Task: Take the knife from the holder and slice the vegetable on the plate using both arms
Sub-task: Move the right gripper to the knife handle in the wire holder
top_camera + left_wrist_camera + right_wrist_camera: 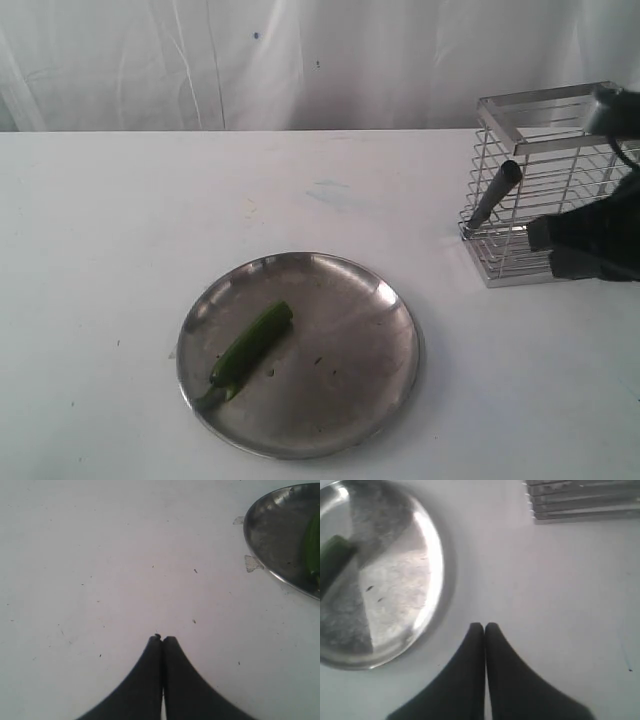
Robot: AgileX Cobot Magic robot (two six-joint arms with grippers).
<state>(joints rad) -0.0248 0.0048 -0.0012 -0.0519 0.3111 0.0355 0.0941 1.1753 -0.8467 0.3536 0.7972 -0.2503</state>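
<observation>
Exterior view: we see a white table (pixel 100 220) before a white draped sheet (pixel 300 60). Lower centre, the vegetable (pixel 252 345) lies on the plate (pixel 385 340). At right, the knife (pixel 493 197) stands tilted in the holder (pixel 560 140).

Left wrist view: the left gripper (pixel 162 639) is clenched and empty over bare table.

Right wrist view: the right gripper (pixel 484 626) is likewise clenched and empty, near the plate's rim.

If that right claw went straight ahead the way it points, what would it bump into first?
Probably just the bare white table. The shut right gripper points into the gap between the plate and the holder, in line with neither. Depth is hard to judge from here.
</observation>
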